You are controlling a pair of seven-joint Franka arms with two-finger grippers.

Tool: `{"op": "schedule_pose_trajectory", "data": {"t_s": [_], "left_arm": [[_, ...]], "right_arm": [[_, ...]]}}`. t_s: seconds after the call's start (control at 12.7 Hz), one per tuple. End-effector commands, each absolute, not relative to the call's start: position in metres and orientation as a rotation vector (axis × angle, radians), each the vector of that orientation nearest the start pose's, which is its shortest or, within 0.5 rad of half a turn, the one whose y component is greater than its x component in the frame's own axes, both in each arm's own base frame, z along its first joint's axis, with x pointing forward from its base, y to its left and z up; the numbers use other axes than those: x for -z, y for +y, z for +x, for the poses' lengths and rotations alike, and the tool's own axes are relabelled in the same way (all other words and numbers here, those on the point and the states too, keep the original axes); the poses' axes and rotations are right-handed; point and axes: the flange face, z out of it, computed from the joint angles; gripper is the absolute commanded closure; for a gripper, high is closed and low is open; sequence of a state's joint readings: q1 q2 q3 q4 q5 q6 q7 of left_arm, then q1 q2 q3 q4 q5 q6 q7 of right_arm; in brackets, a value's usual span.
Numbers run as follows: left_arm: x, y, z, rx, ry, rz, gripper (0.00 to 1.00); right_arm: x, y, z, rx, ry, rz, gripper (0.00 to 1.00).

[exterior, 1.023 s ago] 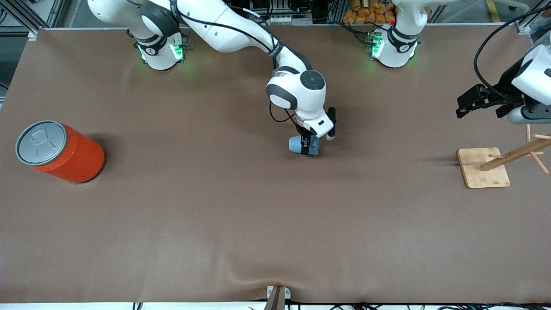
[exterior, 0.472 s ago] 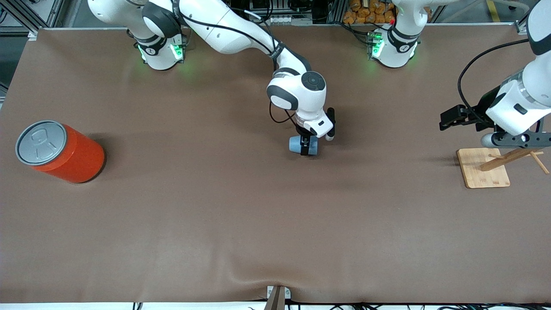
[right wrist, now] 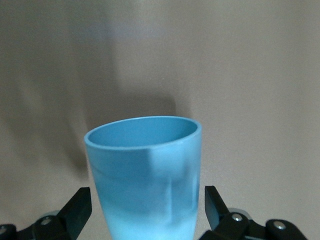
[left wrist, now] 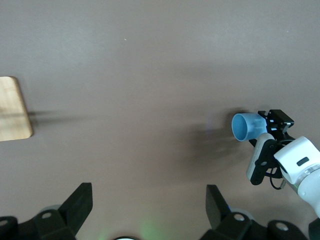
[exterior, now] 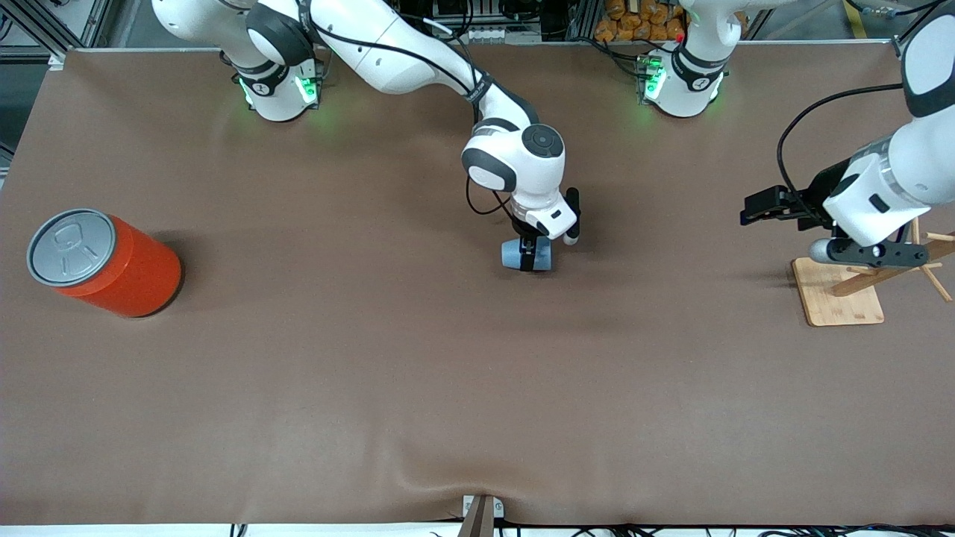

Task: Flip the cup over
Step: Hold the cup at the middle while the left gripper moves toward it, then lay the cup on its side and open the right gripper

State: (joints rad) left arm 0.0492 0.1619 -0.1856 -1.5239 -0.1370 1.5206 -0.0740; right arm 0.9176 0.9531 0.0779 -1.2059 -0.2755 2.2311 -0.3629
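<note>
— Where's the cup right now?

— Mid-table, lying sideways, rim toward the left arm's end. The right gripper is open around the body, one finger on each side.

— Is it lifted?

— Hard to say; it looks at or just off the cloth.

— So what makes the flip go well?

— I'd say raise it enough that the rim clears the cloth, turn the wrist slowly until the cup stands straight, then lower it flat before letting go. Thin plastic like that could slip if squeezed loosely.

— And the left gripper?

— Coming down with its fingers spread, over the table by the wooden rack. The can is well apart.
</note>
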Motion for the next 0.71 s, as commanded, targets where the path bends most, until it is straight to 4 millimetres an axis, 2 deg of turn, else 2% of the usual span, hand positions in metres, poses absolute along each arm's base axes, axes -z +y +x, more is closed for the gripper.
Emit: {"op": "schedule_pose_trajectory", "data": {"t_s": [0.0,0.08,0.39,0.63], "left_arm": [[-0.526,-0.112,0.594,-0.364,0.157,-3.282,0.00],[-0.521,-0.115,0.595,-0.380,0.166,-3.281,0.00],[-0.466,-0.117,0.614,-0.483,0.225,-3.368,0.00],[-0.465,-0.120,0.615,-0.477,0.235,-3.367,0.00]], "right_arm": [[-0.217,0.632,0.442,0.239,-2.208,-2.416,0.00],[-0.224,0.631,0.445,0.250,-2.200,-2.420,0.00],[-0.251,0.630,0.445,0.262,-2.194,-2.422,0.00],[-0.276,0.630,0.445,0.265,-2.176,-2.433,0.00]]}}
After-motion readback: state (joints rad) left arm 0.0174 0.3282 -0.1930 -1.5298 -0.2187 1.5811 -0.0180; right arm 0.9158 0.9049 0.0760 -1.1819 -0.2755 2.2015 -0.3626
